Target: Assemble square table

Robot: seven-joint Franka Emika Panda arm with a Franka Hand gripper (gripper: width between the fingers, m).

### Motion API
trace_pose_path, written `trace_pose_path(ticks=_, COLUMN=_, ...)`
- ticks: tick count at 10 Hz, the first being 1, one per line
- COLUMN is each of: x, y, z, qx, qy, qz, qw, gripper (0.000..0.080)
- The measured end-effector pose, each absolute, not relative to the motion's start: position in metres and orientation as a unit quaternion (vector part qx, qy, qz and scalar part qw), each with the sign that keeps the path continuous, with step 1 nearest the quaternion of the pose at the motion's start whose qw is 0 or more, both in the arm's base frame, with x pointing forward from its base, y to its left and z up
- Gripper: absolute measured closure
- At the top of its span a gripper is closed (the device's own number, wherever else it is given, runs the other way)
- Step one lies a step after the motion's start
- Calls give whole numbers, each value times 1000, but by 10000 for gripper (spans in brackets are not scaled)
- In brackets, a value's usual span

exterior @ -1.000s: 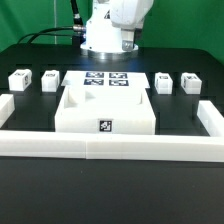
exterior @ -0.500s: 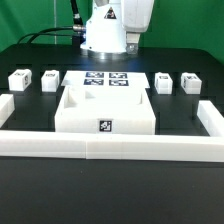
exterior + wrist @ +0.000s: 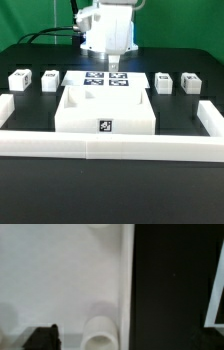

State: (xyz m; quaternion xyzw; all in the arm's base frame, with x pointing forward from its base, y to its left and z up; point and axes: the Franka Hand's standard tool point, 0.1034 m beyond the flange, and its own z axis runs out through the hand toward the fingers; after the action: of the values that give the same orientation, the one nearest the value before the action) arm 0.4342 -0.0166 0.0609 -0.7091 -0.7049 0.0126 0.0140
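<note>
ASSEMBLY BENCH: A Franka Panda arm hangs over the far middle of the black table, its jaws pointing down above the marker board. The jaws stand wide open and hold nothing. The wrist view shows both dark fingers, poised over a white plastic surface with a raised lip and a rounded socket, with bare black table alongside.

The square tabletop lies flat at the middle of the table, just on the near side of the marker board, with a black-and-white tag on its near face. The four leg blocks sit loose in a row toward the far edge, clear of the tabletop. Two lie toward the exterior view's left edge and two toward the exterior view's right edge.

A long white border bar runs along the near edge, and shorter bars turn up both sides
</note>
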Motion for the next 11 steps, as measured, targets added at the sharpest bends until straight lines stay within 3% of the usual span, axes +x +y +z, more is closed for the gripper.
trace_pose_path(ticks=3, x=422, y=-18, z=29, qx=-715, qy=-698, qz=19, qw=29, gripper=150)
trace_pose_path(ticks=6, x=428, y=-24, z=12, qx=-704, qy=-709, qz=24, qw=41, gripper=150)
trace_pose_path(ticks=10, x=430, y=-22, z=7, qx=-708, qy=-705, qz=26, qw=46, gripper=164)
trace_pose_path(ticks=11, x=430, y=-23, z=7, qx=-708, qy=-704, qz=27, qw=46, gripper=336)
